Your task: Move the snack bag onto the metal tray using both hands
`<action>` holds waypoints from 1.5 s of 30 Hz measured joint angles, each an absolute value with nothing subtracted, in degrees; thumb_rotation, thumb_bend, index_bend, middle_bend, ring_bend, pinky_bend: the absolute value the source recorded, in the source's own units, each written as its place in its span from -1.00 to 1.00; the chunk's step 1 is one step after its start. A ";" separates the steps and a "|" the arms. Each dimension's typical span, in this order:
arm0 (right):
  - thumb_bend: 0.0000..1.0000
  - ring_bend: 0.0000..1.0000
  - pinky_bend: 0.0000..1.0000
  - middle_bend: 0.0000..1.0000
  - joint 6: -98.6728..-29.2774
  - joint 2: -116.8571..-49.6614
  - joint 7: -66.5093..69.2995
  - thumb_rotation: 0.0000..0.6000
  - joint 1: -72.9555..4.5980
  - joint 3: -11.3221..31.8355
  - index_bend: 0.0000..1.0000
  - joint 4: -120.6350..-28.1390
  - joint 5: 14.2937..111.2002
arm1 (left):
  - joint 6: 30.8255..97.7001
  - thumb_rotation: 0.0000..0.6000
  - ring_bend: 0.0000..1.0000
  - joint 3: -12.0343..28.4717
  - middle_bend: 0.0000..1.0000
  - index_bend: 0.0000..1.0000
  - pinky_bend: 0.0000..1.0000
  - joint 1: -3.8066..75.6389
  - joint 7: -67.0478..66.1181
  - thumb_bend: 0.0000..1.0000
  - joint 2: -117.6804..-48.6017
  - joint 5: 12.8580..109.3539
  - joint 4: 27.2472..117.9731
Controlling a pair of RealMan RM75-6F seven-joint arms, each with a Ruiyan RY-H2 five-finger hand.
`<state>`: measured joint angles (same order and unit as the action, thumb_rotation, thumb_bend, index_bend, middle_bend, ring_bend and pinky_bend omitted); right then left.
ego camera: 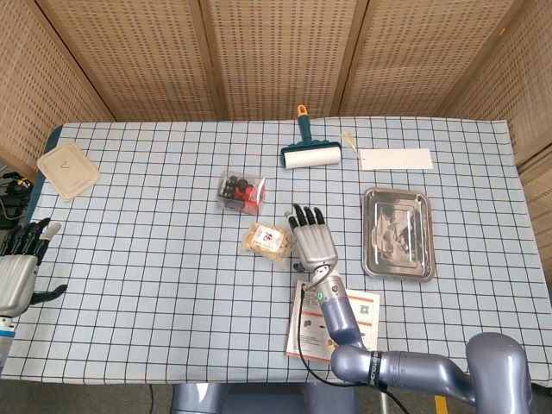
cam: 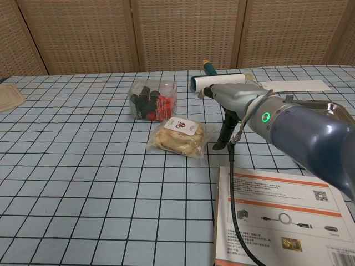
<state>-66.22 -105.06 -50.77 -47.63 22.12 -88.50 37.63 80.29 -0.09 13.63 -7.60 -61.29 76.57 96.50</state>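
The snack bag (ego camera: 267, 240) (cam: 178, 136), clear with a white label and pale biscuits inside, lies flat near the table's middle. My right hand (ego camera: 312, 241) (cam: 230, 102) hovers just right of it with fingers spread and nothing held; whether it touches the bag I cannot tell. The metal tray (ego camera: 416, 207) lies further right, bare and shiny, and my right forearm covers most of it in the chest view. My left hand (ego camera: 19, 269) stays at the table's far left edge, fingers apart and holding nothing, far from the bag.
A clear box of dark and red items (ego camera: 241, 191) (cam: 152, 101) sits just behind the bag. A lint roller (ego camera: 309, 153) and white paper (ego camera: 395, 159) lie at the back. An orange-striped flat box lies under my right forearm. A beige lid (ego camera: 67, 170) rests far left.
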 measured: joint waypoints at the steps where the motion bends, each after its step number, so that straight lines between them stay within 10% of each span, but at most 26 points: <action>1: -0.84 -1.00 -1.00 -1.00 -65.98 -105.40 -50.52 1.00 -47.92 22.07 -0.84 -87.88 37.40 | 80.12 1.00 -1.00 -0.01 -1.00 -1.00 -1.00 13.60 -7.54 -1.00 -61.24 76.52 96.52; 22: -0.84 -1.00 -0.98 -1.00 -61.28 -114.90 -49.49 1.00 -55.43 22.19 -0.68 -72.97 33.22 | 76.60 1.00 -1.00 1.55 -1.00 -1.00 -1.00 13.42 -4.15 -1.00 -60.04 75.68 95.84; 27: -0.77 -0.92 -0.58 -0.76 -60.05 -116.89 -48.69 1.00 -56.60 22.11 -0.23 -69.05 33.34 | 75.72 1.00 -1.00 1.76 -1.00 -1.00 -1.00 13.46 -3.38 -1.00 -59.83 75.79 95.59; 32: -0.65 -0.31 0.09 -0.19 -61.17 -118.64 -46.65 1.00 -57.08 21.77 0.19 -66.20 36.42 | 75.38 1.00 -1.00 1.97 -1.00 -1.00 -1.00 13.40 -3.04 -1.00 -59.74 76.03 95.56; 45: -0.59 -0.06 0.30 0.04 -67.83 -119.03 -41.88 1.00 -55.57 21.06 0.44 -67.71 45.61 | 75.62 1.00 -1.00 2.50 -1.00 -1.00 -1.00 12.92 -3.39 -1.00 -59.76 76.17 95.78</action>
